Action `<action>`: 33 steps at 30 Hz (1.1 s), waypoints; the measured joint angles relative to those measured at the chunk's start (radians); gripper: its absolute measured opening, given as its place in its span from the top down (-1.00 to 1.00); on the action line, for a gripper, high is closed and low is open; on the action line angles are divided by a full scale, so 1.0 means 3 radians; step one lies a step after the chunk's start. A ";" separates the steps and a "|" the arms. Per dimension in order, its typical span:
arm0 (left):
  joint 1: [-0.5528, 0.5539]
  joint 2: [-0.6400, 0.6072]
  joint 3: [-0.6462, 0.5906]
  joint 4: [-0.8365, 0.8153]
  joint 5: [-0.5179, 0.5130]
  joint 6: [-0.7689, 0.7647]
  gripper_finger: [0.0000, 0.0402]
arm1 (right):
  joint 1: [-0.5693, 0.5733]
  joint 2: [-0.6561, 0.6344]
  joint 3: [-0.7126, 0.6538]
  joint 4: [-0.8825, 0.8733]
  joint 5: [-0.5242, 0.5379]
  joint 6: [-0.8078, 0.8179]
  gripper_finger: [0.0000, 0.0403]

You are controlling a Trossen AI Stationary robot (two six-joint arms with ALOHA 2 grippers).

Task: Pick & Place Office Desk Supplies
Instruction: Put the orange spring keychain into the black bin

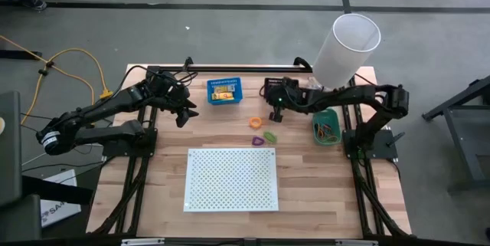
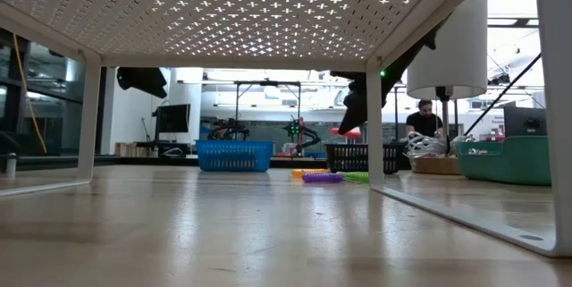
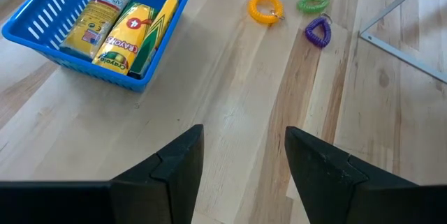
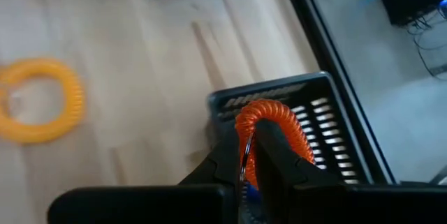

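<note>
The red-orange coiled plastic loop [image 4: 269, 137] could spring off the black slotted bin's [image 4: 328, 123] rim onto the wooden bench [image 4: 126, 63] if released while off-centre. It is pinched between the fingers of the right gripper [image 4: 250, 155], which hangs just above that bin. The left gripper [image 3: 243, 165] waits with fingers wide beside the blue slotted basket [image 3: 42, 39].

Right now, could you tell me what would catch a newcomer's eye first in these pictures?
Probably the right gripper, shut on a red-orange coil loop above the black bin at the table's far edge. Next, the blue bin of yellow crayon packets, with the open left gripper nearby. The big white perforated board fills the near middle.
</note>
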 joint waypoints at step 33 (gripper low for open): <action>0.0000 0.0000 0.0000 0.0001 0.0000 0.0000 0.03 | -0.0192 0.0010 0.0000 -0.0170 -0.0001 0.0015 0.89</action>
